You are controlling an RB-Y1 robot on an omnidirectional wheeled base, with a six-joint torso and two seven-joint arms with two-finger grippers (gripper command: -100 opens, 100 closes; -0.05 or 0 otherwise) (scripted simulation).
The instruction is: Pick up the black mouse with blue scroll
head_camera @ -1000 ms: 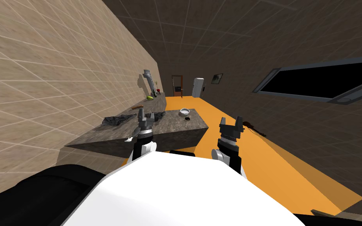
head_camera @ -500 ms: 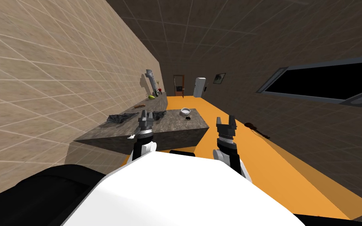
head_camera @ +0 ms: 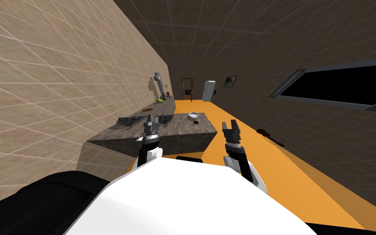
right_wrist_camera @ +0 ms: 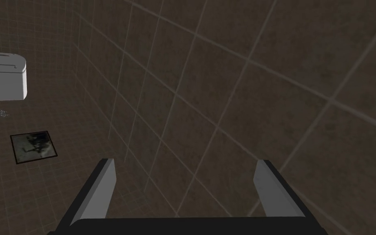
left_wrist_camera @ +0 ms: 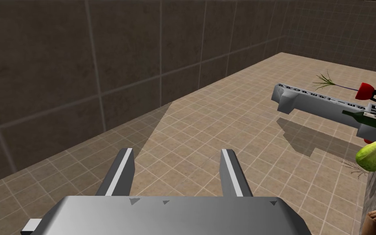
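Observation:
A small dark object [head_camera: 195, 121], apparently the mouse, lies on the stone-patterned island counter [head_camera: 183, 131], just in front of a white bowl [head_camera: 193, 115]. It is too small to show a scroll wheel. My left gripper [head_camera: 151, 118] hangs open over the counter's near edge, well to the left of that object. In the left wrist view the left gripper [left_wrist_camera: 177, 151] holds nothing and faces a tan tiled wall. My right gripper [head_camera: 229, 123] stands open over the orange floor, beside the counter's right end. The right gripper [right_wrist_camera: 185, 161] is empty too.
Two dark crumpled things [head_camera: 128, 120] lie on the counter's left part. A green fruit [left_wrist_camera: 372, 155], a bottle [left_wrist_camera: 366, 118] and a grey hood [left_wrist_camera: 317, 102] sit along the tan wall. The orange floor [head_camera: 240, 122] runs past a dark object [head_camera: 264, 133] towards a door [head_camera: 187, 89].
The whole head view has shifted, so I have turned or moved a little. My right gripper has come slightly left and turned more edge-on. The left gripper is almost unchanged.

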